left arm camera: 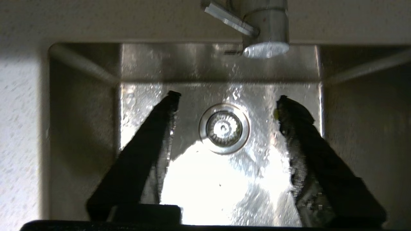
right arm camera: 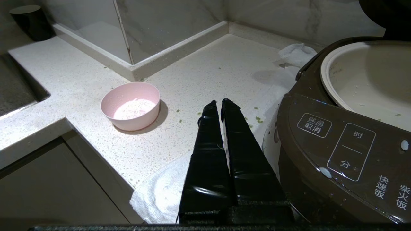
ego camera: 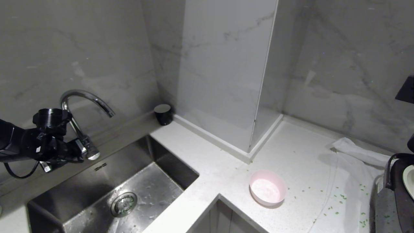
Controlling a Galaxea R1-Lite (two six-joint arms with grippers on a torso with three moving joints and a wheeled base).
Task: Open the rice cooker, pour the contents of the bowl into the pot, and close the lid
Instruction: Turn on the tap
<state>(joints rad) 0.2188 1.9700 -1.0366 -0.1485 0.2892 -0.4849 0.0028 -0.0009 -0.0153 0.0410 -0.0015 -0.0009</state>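
Head view shows the left gripper (ego camera: 82, 152) hanging over the steel sink (ego camera: 106, 191) at the left, just in front of the curved faucet (ego camera: 85, 100); the left wrist view looks straight down on the round drain (left arm camera: 224, 128), with the two black fingers (left arm camera: 151, 141) spread well apart and nothing between them. On the white speckled counter (ego camera: 207, 158), near the front edge, stands the pink bowl (ego camera: 267, 187), upright, with a whitish content inside. A small black cup (ego camera: 163, 114) stands in the corner at the marble wall, well apart from the bowl. Small green bits are scattered on the counter to the right of the bowl, beside a white cloth (ego camera: 355, 155). At the far right edge is the rice cooker (ego camera: 397, 194), only partly in view. In the right wrist view the right gripper (right arm camera: 218, 104) hovers above the counter between the bowl and the cooker, its fingers pressed together and holding nothing. Beside it the cooker's dark front panel (right arm camera: 346, 144) bears white labels, and the cream-white pot (right arm camera: 369, 80) lies uncovered, its pale inside showing a few small specks.
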